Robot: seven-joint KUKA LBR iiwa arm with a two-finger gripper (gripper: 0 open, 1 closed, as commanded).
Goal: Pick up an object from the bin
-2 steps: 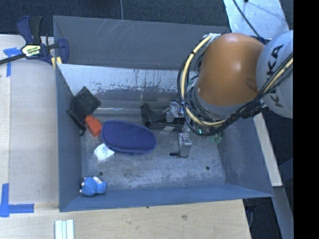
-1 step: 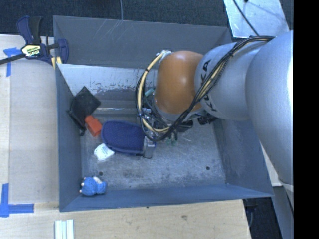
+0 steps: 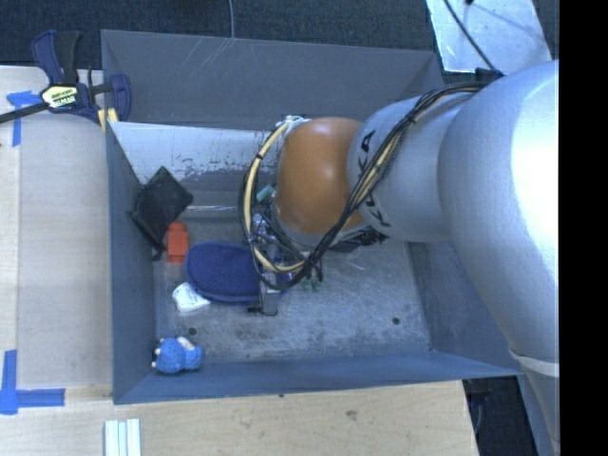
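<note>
At the bin floor, left of centre, the gripper (image 3: pixel 269 302) is down at the right edge of a dark blue rounded pad (image 3: pixel 220 270). Open or closed: cannot tell, as the orange wrist cover (image 3: pixel 313 183) and cables sit over it. Whether it grips the pad: cannot tell. A white scrap (image 3: pixel 190 299) touches the pad's lower left. An orange block (image 3: pixel 177 241) lies just beside its upper left. A black folded piece (image 3: pixel 161 205) lies beyond that, near the bin (image 3: pixel 285 79) wall. A small blue lumpy toy (image 3: pixel 177 356) sits in the near left corner, well apart.

Dark floor (image 3: pixel 285 3) (carpet-like), pale wooden table (image 3: pixel 332 426)
</note>
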